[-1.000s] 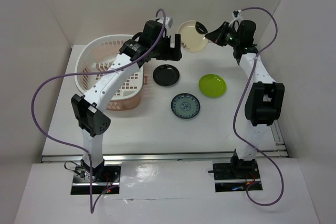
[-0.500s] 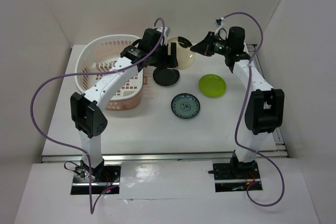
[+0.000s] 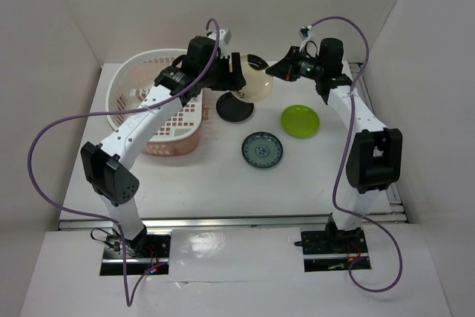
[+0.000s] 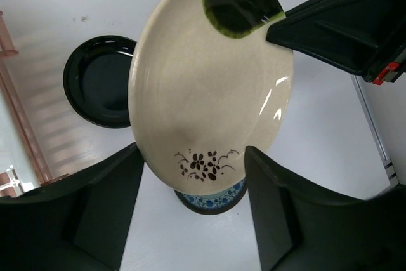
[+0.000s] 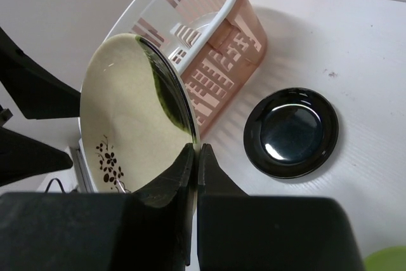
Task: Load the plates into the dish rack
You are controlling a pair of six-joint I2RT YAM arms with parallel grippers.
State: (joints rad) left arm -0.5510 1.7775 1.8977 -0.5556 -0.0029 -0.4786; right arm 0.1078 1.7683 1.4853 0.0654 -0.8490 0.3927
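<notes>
Check the right claw [image 5: 194, 157] first: it is clamped shut on the rim of the round cream ceramic plate [image 4: 209, 87], biting at the plate's dark green-black patch [image 4: 238, 1]. The plate hangs in the air, tilted steeply on edge, above the white surface [image 3: 208, 176] and just to the right of the large white oval plastic dish rack [image 3: 122, 79] with lattice sides and a pinkish base. In the top view it sits over the far edge of the glossy black round plate [image 3: 235, 106].

Next, check the left claw [image 4: 191, 150]. Its jaws stand wide apart, and its black fingers [image 4: 108, 207] straddle the lower rim of the cream plate, one on each side, opposite the right claw's grip. You cannot tell from the left wrist view whether the fingers touch the rim. The plate's inner face, with a small dark flower sprig, is turned toward that camera.

Confirm the other plates. The black plate lies flat on the surface just beside the rack's right wall. The lime green round plate [image 3: 300, 120] lies to its right. The blue-white patterned round plate [image 3: 262, 149] lies nearer the arm bases, between those two. All three lie apart from one another and outside the rack.
</notes>
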